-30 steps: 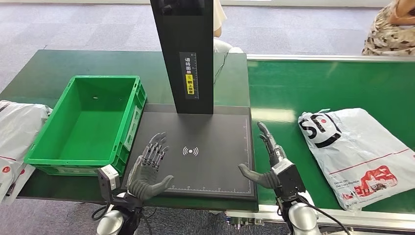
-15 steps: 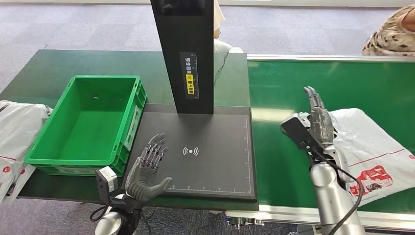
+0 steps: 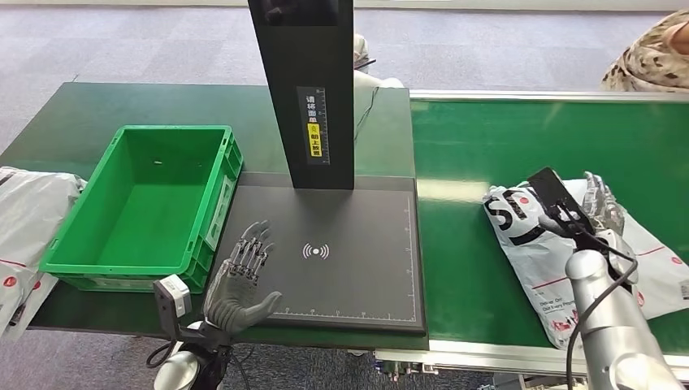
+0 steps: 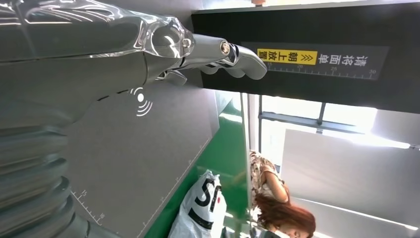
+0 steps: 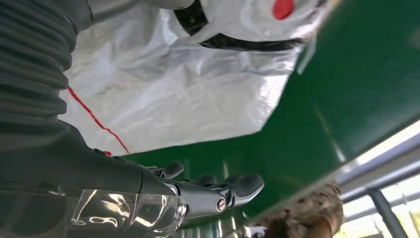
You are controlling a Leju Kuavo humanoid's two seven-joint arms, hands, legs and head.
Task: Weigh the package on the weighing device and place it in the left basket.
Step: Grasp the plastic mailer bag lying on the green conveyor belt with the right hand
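The white package (image 3: pixel 532 244) with black and red print lies on the green conveyor belt (image 3: pixel 479 146), right of the scale. My right hand (image 3: pixel 600 208) is over the package's far side, fingers (image 5: pixel 218 191) stretched out and holding nothing; whether it touches the bag I cannot tell. The package (image 5: pixel 173 84) also fills much of the right wrist view. My left hand (image 3: pixel 242 278) hovers open over the front left corner of the black scale plate (image 3: pixel 366 268). The green basket (image 3: pixel 171 129) stands empty to the left of the scale.
The scale's tall black column (image 3: pixel 305 89) rises at the back of the plate. White bags (image 3: pixel 24 219) lie at the table's left edge. A person (image 3: pixel 650 57) sits beyond the belt at the far right. The belt's metal rail (image 3: pixel 487 355) runs along the front.
My right hand has left the scale's front right corner and swung right over the belt to the package. The package's near end has shifted slightly left. The left hand has hardly moved.
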